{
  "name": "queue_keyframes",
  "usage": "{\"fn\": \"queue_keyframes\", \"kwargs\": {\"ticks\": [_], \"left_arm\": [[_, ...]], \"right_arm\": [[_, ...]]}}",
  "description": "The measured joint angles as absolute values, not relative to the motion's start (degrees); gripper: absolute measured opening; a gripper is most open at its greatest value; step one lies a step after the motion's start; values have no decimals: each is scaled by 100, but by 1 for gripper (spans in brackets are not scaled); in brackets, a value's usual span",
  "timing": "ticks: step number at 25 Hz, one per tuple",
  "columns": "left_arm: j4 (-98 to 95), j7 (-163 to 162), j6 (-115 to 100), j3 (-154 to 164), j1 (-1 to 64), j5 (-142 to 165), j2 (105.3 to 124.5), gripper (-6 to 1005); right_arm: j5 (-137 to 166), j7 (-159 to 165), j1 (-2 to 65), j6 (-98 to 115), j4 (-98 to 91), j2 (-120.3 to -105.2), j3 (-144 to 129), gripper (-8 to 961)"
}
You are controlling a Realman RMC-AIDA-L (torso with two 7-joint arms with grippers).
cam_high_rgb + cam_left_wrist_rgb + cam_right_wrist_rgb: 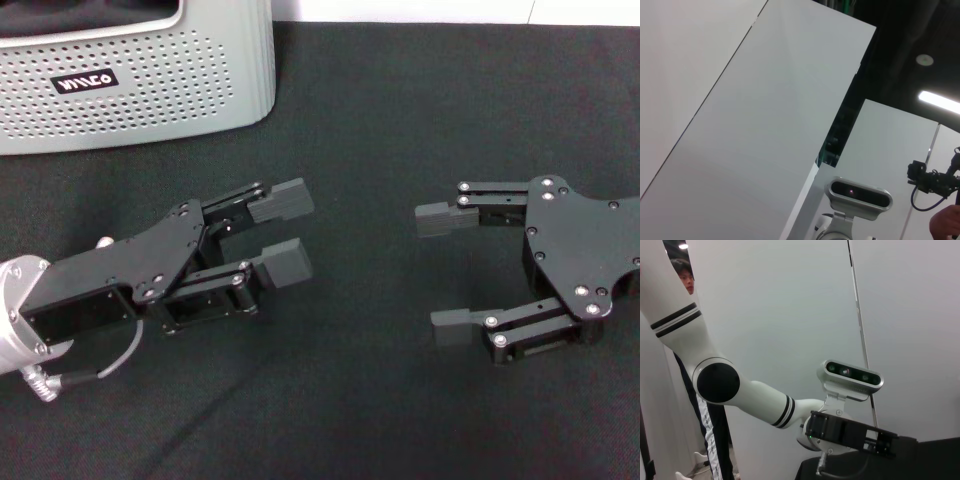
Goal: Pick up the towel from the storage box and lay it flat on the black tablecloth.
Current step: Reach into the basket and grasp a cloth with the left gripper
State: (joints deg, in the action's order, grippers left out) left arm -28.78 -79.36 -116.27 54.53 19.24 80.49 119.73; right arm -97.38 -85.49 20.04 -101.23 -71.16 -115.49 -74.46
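Observation:
The light grey perforated storage box [130, 80] with a black logo label stands at the back left on the black tablecloth [380, 120]. The towel is out of view; part of the box's dark inside shows. My left gripper [283, 232] is well above the cloth in front of the box, open and empty. My right gripper [447, 273] lies over the cloth at the right, open wide and empty, its fingertips facing the left gripper. The right wrist view shows the left arm [765, 405] and its gripper base; the left wrist view shows mostly room walls.
The tablecloth covers all the table in view. White wall panels [755, 125] and the right arm's wrist camera show in the left wrist view. A person's face [685, 277] shows behind the arm in the right wrist view.

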Motion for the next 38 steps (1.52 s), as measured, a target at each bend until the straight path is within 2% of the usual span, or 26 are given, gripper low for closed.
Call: {"fn": "queue_keyframes", "kwargs": {"ticks": [38], "left_arm": [[-2890,-8056,-11565,4966,1956,8021,11949,764]], "right_arm": [[-9753,-8619,2177,-9950,-6743,-11549,-7293,855]]}}
